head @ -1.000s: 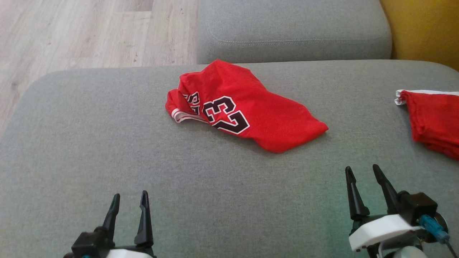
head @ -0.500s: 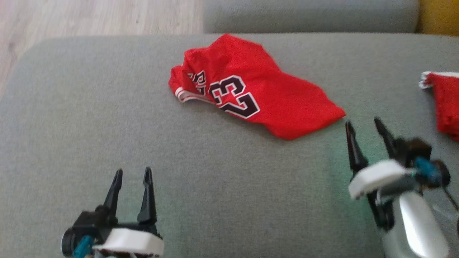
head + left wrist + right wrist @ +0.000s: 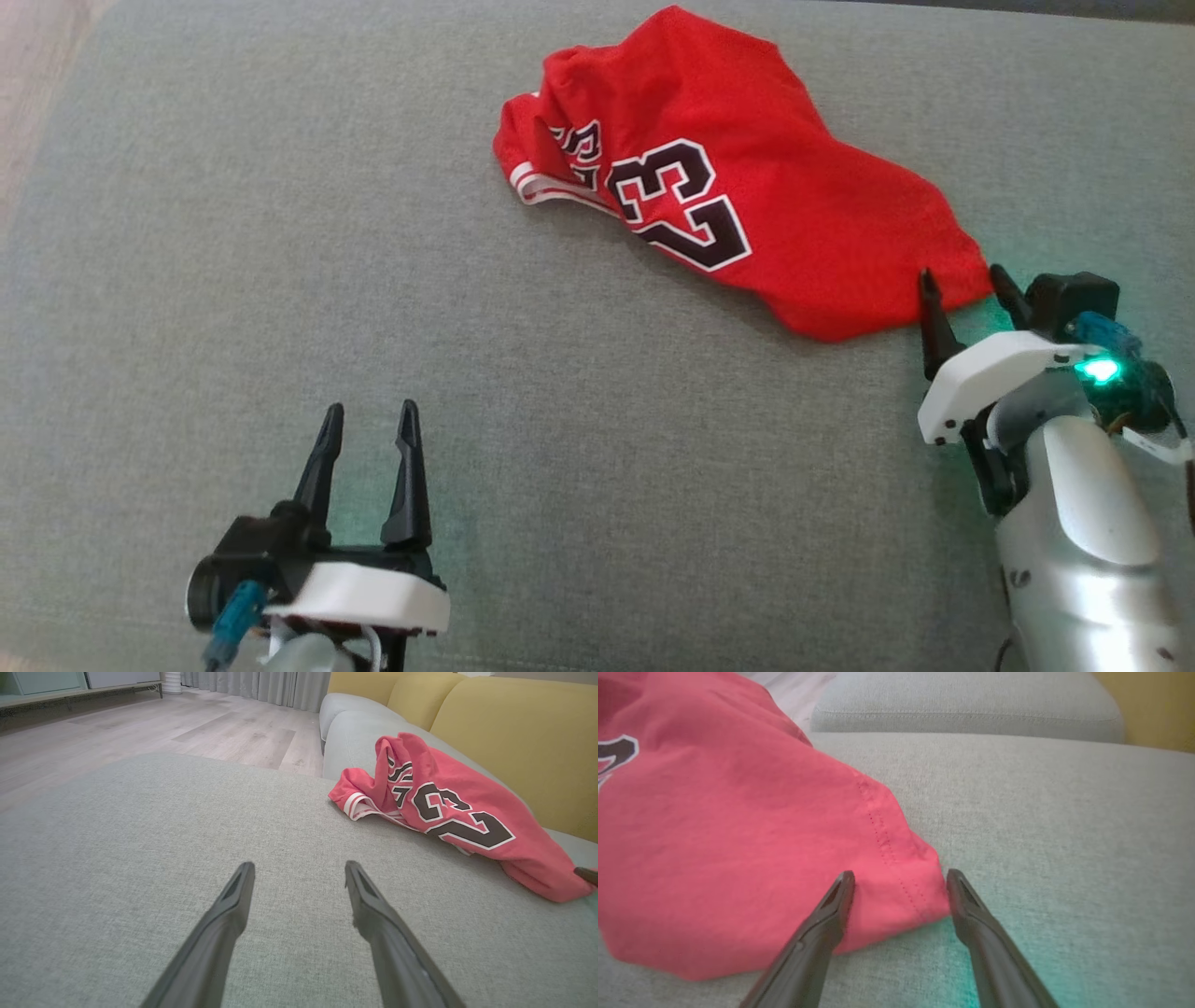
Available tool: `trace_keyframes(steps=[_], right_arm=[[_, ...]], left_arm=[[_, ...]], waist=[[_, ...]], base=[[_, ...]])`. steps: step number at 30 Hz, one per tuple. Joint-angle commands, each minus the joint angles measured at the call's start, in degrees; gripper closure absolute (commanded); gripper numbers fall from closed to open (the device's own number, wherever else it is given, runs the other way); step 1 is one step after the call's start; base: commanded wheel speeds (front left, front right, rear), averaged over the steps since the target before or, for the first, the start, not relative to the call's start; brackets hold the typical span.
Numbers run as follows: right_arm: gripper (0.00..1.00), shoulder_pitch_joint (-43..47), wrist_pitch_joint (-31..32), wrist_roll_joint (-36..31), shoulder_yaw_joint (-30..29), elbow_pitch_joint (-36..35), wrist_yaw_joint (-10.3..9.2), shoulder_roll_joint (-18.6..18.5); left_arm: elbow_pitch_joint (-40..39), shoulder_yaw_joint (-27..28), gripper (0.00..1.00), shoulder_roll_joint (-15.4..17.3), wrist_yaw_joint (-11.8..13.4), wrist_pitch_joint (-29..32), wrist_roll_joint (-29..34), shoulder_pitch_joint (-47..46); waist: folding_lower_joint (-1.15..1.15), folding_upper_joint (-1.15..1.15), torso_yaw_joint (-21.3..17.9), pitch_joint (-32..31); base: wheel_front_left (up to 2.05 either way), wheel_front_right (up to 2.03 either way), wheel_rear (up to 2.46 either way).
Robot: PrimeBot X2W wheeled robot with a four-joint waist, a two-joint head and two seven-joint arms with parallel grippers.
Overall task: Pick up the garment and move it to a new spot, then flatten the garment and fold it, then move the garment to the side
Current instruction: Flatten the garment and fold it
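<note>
The garment (image 3: 738, 187) is a crumpled red jersey with a dark "23" and white trim, lying on the grey sofa cushion (image 3: 280, 233). My right gripper (image 3: 968, 283) stands open at the jersey's near right corner, its two fingertips straddling the hemmed corner (image 3: 906, 891) without closing on it. The left wrist view shows the jersey (image 3: 448, 807) to the right. My left gripper (image 3: 371, 422) is open over bare cushion at the lower left, well away from the cloth, with nothing between its fingers (image 3: 299, 870).
The wooden floor (image 3: 140, 723) lies beyond the cushion's left edge. A second grey cushion (image 3: 966, 704) and yellow backrests (image 3: 514, 732) stand behind the jersey. Bare cushion stretches left and in front of the garment.
The head camera has dipped and moved closer, so the jersey sits higher and larger. My right gripper has advanced from bare cushion up to the jersey's near right corner. Both grippers stayed open.
</note>
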Motion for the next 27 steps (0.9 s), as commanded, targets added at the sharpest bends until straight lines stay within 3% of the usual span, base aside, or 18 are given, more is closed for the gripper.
trace_keyframes(steps=[1,5,8,18,27], right_arm=[[0.00,-2.15,-0.02,-0.42,0.77,-0.24,-0.04,-0.16],[0.00,-3.47,-0.29,1.18,1.13,4.05,-0.04,-0.16],[0.98,-4.18,-1.50,2.73,2.68,6.35,-0.04,-0.16],[1.00,-6.66,-7.07,3.43,6.72,6.06,-0.04,-0.16],[1.00,-8.65,-10.26,5.23,11.24,-4.85,-0.04,-0.16]], left_arm=[[-1.07,2.04,0.00,0.14,-0.39,-0.57,0.48,-2.59],[-0.25,2.31,0.00,-0.32,-0.79,-0.66,0.68,-2.60],[0.24,2.41,0.00,-0.48,-0.99,-0.70,0.94,-2.51],[0.65,2.77,0.00,-0.05,-0.93,-0.74,1.26,-1.47],[0.23,2.38,0.00,0.57,-0.48,-0.27,1.11,-0.02]], waist=[[-0.01,0.00,0.22,0.05],[-0.01,0.00,0.16,-0.52],[-0.01,0.00,-0.07,-1.31],[-0.01,0.00,-1.35,-4.51],[-0.01,0.00,-1.99,-8.22]], base=[[0.00,0.00,0.00],[0.00,0.00,0.00],[0.00,0.00,0.00],[0.00,0.00,0.00],[0.00,0.00,0.00]])
